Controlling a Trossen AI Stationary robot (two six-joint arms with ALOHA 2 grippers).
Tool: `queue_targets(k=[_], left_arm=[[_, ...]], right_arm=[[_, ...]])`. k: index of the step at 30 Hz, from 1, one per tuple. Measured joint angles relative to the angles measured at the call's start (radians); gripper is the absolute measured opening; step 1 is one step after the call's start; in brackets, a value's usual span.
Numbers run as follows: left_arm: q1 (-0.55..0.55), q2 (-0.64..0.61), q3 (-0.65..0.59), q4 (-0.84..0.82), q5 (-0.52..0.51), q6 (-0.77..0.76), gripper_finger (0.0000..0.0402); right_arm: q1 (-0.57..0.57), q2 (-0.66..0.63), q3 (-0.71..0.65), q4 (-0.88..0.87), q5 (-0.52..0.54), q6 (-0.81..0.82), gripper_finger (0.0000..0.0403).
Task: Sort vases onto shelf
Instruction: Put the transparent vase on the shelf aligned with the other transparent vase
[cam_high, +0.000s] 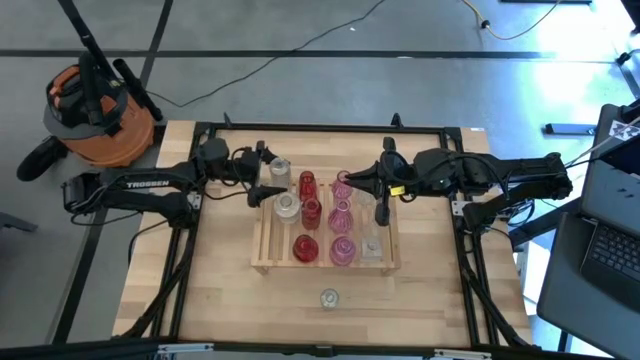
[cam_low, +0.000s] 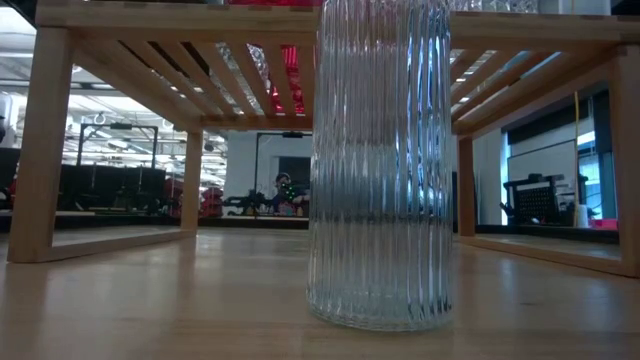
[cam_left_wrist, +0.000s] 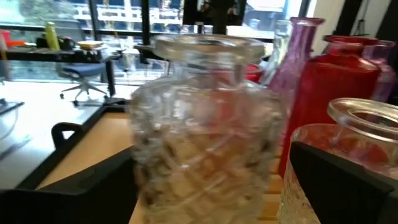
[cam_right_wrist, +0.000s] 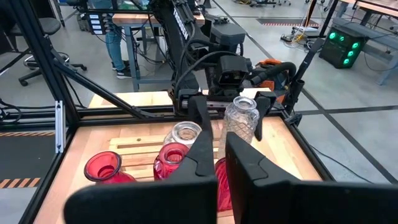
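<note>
High view: white "TROSSEN" lettering runs along the left arm (cam_high: 150, 185).

Left pincer (cam_right_wrist: 227, 116) spread around clear vase (cam_right_wrist: 240, 121); red vases (cam_right_wrist: 104, 167) on shelf (cam_right_wrist: 142, 151)

The shelf (cam_high: 262, 240) is of pale wood with slats, and the tabletop (cam_high: 220, 300) is of light wood too. The vase between the left gripper's fingers (cam_left_wrist: 205, 124) is clear glass with a cut diamond pattern. Near it stands a deep red vase (cam_left_wrist: 336, 93) and a pink one (cam_left_wrist: 298, 56). A frosted clear vase (cam_left_wrist: 336, 162) has a grainy surface. The vase alone on the table (cam_low: 380, 160) is clear with fine vertical ribs. Both arms are black. An orange and grey canister (cam_high: 100, 115) stands on the grey floor.
</note>
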Motion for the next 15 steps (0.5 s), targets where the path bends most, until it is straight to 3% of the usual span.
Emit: queue_targets(k=[8,15], left_arm=[[-0.039,0.0,0.0,0.02,-0.009,-0.003,0.0379],[-0.044,-0.001,0.001,0.144,-0.05,-0.008,0.0379]], right_arm=[[0.0,0.0,0.0,-0.008,0.0,-0.026,0.0001],[0.0,0.0,0.0,-0.029,0.011,-0.029,0.0001]])
